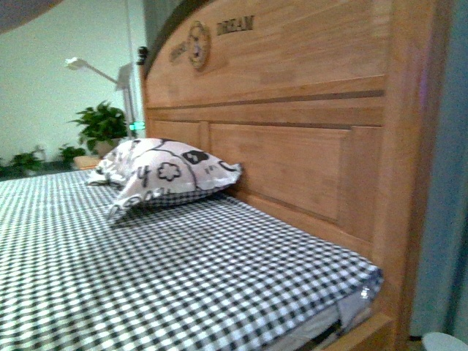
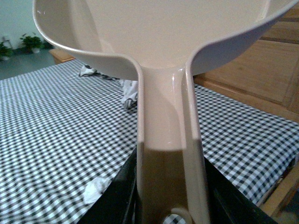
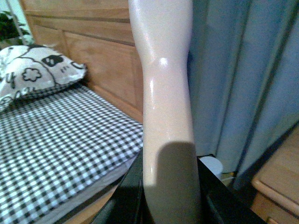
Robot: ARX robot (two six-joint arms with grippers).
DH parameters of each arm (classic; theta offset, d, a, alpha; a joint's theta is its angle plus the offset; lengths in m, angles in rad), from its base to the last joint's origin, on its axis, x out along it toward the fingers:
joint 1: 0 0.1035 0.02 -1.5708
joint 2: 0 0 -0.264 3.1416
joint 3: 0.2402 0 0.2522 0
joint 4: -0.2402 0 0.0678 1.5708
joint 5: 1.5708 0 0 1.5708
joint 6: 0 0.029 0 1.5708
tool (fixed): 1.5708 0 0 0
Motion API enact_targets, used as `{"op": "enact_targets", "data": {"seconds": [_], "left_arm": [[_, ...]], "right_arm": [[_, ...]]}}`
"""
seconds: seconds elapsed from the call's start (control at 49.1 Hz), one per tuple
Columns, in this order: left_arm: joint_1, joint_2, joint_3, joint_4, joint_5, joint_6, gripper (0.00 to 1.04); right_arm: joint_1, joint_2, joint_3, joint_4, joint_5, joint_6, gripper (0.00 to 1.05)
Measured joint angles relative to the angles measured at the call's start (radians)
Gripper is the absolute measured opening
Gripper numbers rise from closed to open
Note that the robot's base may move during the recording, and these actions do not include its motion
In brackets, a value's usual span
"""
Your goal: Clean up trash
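Observation:
In the left wrist view my left gripper (image 2: 170,196) is shut on the handle of the pinkish dustpan (image 2: 163,42), whose wide scoop fills the upper part of the picture above the checked bed. The trash (image 2: 96,188), a small crumpled white wad, lies on the checked sheet just beside the gripper's black finger. In the right wrist view my right gripper (image 3: 170,191) is shut on the pale brush handle (image 3: 163,84), which rises straight up the picture; the brush head is out of view. Neither arm shows in the front view.
A black-and-white checked bed (image 1: 146,270) fills the front view, with a patterned pillow (image 1: 164,174) against the wooden headboard (image 1: 292,110). Blue curtains (image 3: 243,70) hang past the bed's edge, a white round bin (image 3: 212,165) stands below, and a wooden cabinet (image 3: 280,177) is beside it.

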Motion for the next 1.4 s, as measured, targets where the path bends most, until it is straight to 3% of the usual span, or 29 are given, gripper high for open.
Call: {"op": "enact_targets", "data": {"seconds": [0.631,0.712,0.773,0.916,1.058,1.241,1.404], "left_arm": [[0.006,-0.008,0.000,0.000,-0.023,-0.005,0.28],[0.005,-0.005,0.000,-0.001,-0.006,-0.004,0.28],[0.015,0.016,0.015,-0.071,0.065,0.015,0.28],[0.106,0.146,0.023,-0.054,0.172,0.190,0.28],[0.180,0.327,0.083,-0.116,0.314,0.494,0.28],[0.224,0.546,0.129,-0.113,0.305,0.843,0.28],[0.202,0.723,0.187,-0.103,0.289,0.916,0.28]], "right_arm": [[0.004,0.006,0.000,0.000,-0.012,-0.001,0.21],[0.003,0.007,-0.001,-0.001,-0.002,0.000,0.21],[0.003,0.005,-0.001,-0.001,0.000,0.000,0.21],[0.002,-0.003,-0.001,0.000,0.000,0.000,0.21],[0.001,-0.002,-0.001,-0.001,-0.001,0.000,0.21],[0.001,-0.002,-0.001,0.000,0.000,0.000,0.21],[0.001,-0.002,-0.001,0.000,0.000,0.000,0.21]]}}
